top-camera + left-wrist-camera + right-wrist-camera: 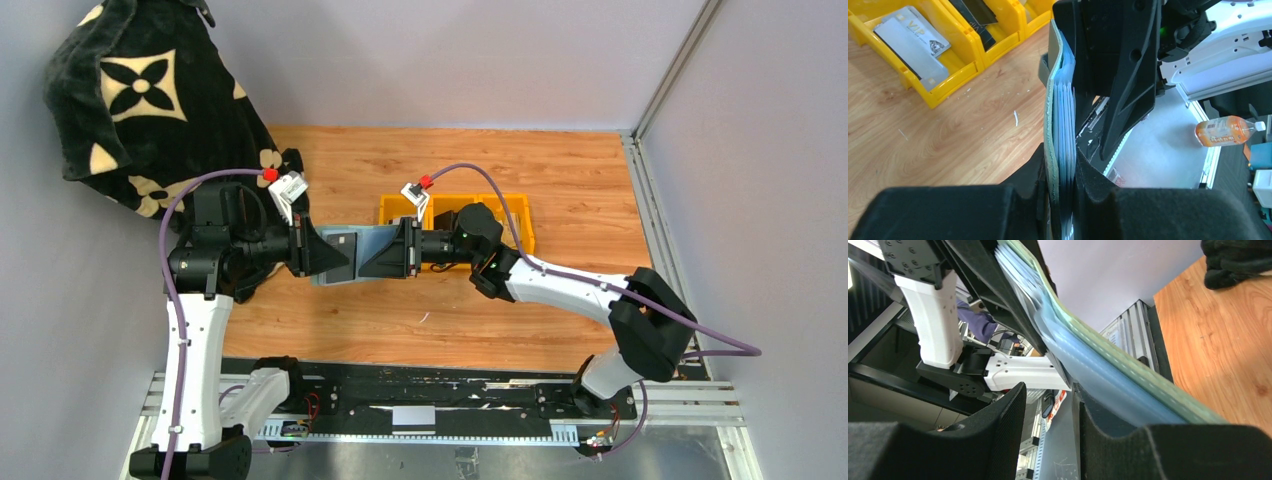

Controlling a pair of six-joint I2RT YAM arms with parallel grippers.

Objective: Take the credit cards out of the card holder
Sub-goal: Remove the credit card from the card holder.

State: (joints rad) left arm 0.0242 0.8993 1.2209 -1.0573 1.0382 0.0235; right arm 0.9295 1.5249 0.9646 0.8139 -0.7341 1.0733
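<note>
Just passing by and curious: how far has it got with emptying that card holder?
At least one grey card already lies in the yellow bin. The left gripper clamps the holder off the table; the right gripper, jaws apart, sits at its sleeves. At least one card remains inside.

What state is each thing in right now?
holder: unfolded, held in the air
left gripper: shut on the holder
right gripper: open, nothing between its fingers
card: lying in the bin
bin: holds a card
</note>
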